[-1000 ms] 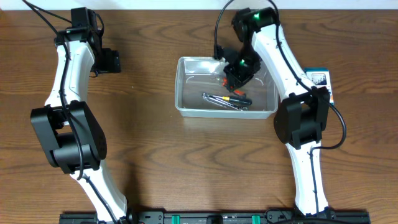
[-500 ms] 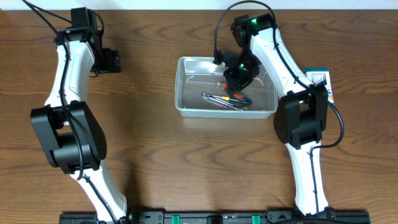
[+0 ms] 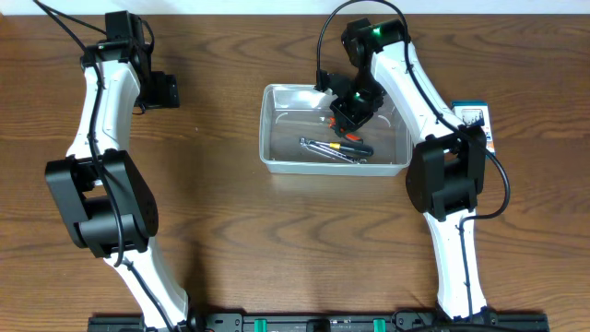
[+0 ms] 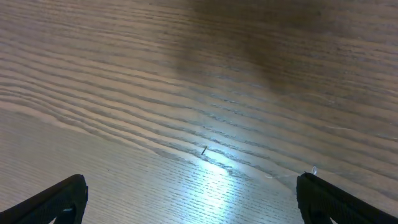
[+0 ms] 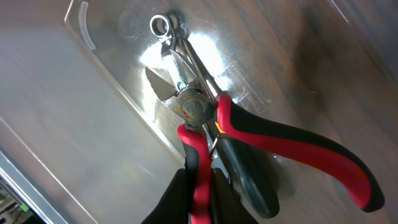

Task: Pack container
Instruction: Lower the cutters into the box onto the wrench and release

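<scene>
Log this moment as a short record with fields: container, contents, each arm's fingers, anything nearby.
container: clear tub, mid-table, upright
inside: pliers, ring-ended metal tool
right gripper: over the tub, fingers shut on one red pliers handle
left gripper: fingers open, empty, above bare table
nearby: blue-and-white box, right of the tub, partly behind the right arm

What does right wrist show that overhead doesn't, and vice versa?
Right wrist only: the right gripper, jaws shut on one red handle of the pliers, whose cutter head lies across a ring-ended metal tool. Overhead only: the whole container outline, the left gripper far off to its left, and a blue-and-white box right of the container. Both: the pliers and metal tools inside the container, with the right gripper over them.
</scene>
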`<action>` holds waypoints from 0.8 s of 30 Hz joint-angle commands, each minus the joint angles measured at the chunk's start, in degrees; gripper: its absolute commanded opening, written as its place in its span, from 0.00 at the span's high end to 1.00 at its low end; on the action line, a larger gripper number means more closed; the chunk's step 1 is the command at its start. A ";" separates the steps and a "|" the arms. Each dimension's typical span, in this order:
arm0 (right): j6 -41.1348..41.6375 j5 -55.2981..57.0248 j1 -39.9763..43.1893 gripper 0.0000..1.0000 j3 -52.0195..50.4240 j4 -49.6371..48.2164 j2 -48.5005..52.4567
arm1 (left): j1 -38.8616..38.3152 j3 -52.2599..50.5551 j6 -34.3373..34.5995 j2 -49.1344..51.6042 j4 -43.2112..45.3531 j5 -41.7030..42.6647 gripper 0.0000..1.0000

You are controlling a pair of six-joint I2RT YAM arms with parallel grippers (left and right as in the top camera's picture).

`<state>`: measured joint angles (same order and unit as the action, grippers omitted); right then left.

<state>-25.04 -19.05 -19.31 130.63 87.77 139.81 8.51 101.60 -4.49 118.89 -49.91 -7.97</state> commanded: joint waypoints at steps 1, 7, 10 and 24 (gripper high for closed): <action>-0.31 0.20 -0.48 0.93 -0.70 0.07 -0.81 | 0.04 -0.24 0.09 1.03 -0.15 -0.87 0.02; -0.26 0.68 -0.50 0.92 -1.70 0.00 -0.79 | 0.04 -0.24 0.09 1.03 -0.15 -0.87 0.02; -0.28 0.81 -0.50 0.93 -3.28 -0.17 -0.79 | 0.04 -0.24 0.09 1.03 -0.15 -0.87 0.02; -0.26 0.83 -0.48 0.84 -4.42 -1.49 -0.79 | 0.04 -0.24 0.09 1.03 -0.15 -0.87 0.02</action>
<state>-24.93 -17.98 -19.31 126.37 86.24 139.81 8.51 101.60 -4.49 118.89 -49.91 -7.97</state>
